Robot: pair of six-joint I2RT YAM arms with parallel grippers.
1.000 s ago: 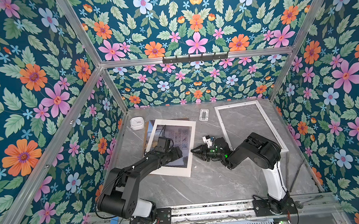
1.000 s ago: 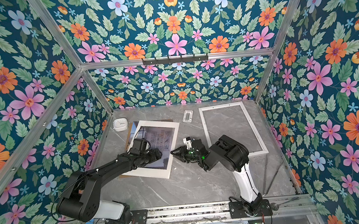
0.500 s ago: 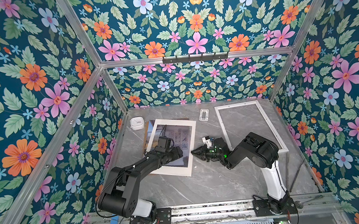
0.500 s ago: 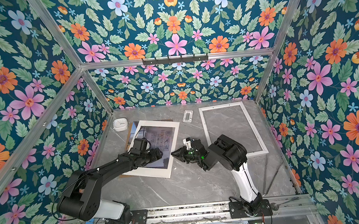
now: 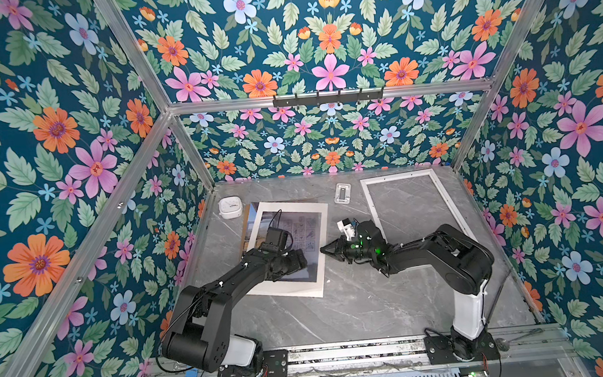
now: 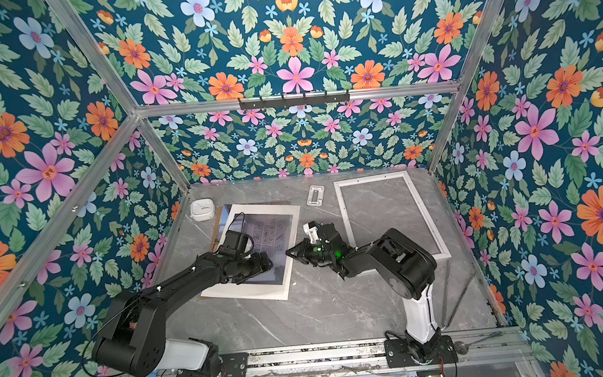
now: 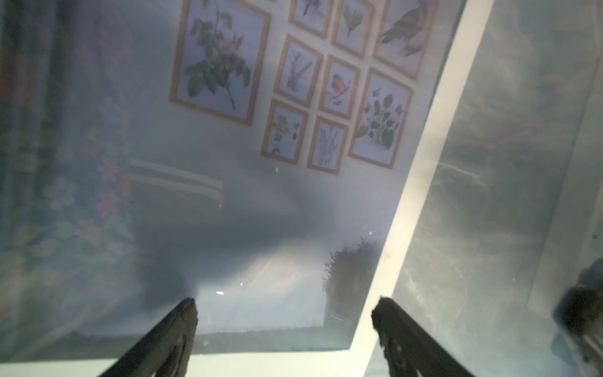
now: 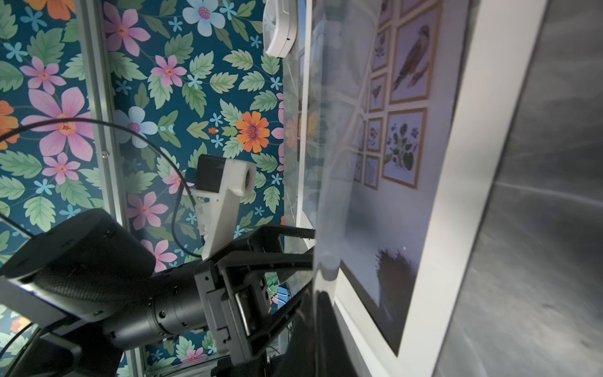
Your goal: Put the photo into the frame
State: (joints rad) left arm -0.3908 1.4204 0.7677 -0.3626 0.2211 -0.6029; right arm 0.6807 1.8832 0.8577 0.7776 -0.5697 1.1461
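The photo (image 5: 303, 229) (image 6: 274, 232) lies flat at the left middle under a flat white mat (image 5: 289, 289), its grid of small pictures plain in the left wrist view (image 7: 326, 98). A clear sheet (image 8: 321, 163) hangs a little above it. My right gripper (image 5: 325, 249) (image 6: 290, 252) (image 8: 323, 326) is at the mat's right edge, shut on that sheet's edge. Wide open, my left gripper (image 5: 300, 261) (image 7: 284, 303) hovers over the photo's near part, and its fingertips (image 8: 306, 233) meet the sheet from above. The white frame (image 5: 371, 206) (image 6: 344, 212) lies at the back right with nothing in it.
A small white rounded device (image 5: 230, 206) (image 6: 202, 209) sits at the back left near the wall. A small white bracket (image 5: 343, 192) lies between the mat and the frame. A dark strip (image 5: 247, 219) sticks out from under the mat's left edge. Flowered walls close in three sides.
My right gripper's jaws have closed at the mat's right edge. Both grippers have risen a little, and the left gripper has stayed open.
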